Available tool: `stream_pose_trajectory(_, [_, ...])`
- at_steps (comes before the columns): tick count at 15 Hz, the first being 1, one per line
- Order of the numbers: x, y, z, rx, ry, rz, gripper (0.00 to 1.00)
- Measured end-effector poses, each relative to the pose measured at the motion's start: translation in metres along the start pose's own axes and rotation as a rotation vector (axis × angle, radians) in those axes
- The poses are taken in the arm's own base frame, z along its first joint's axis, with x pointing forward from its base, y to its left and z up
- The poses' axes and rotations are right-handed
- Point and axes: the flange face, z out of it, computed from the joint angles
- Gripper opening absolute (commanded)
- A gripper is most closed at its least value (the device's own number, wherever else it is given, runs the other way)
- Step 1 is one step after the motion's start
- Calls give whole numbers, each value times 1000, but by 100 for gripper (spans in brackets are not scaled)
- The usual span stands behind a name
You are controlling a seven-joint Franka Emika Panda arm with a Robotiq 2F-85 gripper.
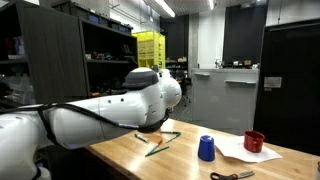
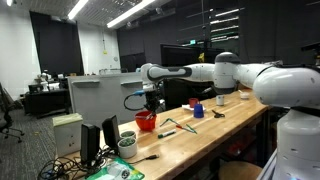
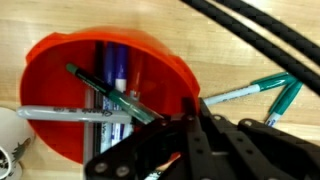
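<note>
The red bowl (image 3: 60,75) stands on the wooden surface (image 3: 240,40), near one of its ends in an exterior view (image 2: 147,122). It contains several pens, among them:
- A purple pen (image 3: 116,70) lies lengthwise.
- A dark green pen (image 3: 105,90) lies diagonally over it.
- A grey pen (image 3: 70,116) lies crosswise.

Two green pens (image 3: 250,93) lie on the surface just beside the bowl's rim. A white plant pot (image 2: 127,147) stands near the bowl toward the end of the surface. A blue cup (image 2: 197,111) stands farther along.

Only the wrist view shows what is inside the bowl. Both exterior views show the scissors (image 1: 232,176), which lie at the near edge of the surface in one. In that view the arm's own casing hides the end effector.

The arm (image 2: 185,71) reaches out roughly level, with the wrist turned downward. The end effector (image 2: 150,101) hangs directly above the bowl. Its fingers are nearly closed, most likely with something thin between them.
</note>
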Motion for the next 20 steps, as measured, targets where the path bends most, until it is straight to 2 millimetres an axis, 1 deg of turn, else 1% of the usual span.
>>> stream_pose_trajectory(1, [0,-2,3,-10,14,4,1])
stream_pose_trajectory(2, [-1,-4,5,-19,27,8,31])
stream_pose_trajectory(3, [-1,-6,8,-26,40,13,31])
stream_pose_trajectory(4, [-1,-9,10,-31,50,18,35])
stream_pose_trajectory(8, [-4,-17,10,-42,61,36,61])
stream_pose_trajectory(13, [-5,-21,7,-31,48,46,95])
stream_pose_trajectory(14, [-6,-23,3,-21,35,48,100])
stream_pose_trajectory(17, [-9,-29,-14,12,-19,57,100])
stream_pose_trajectory(20, [-9,-43,-35,45,-69,78,100])
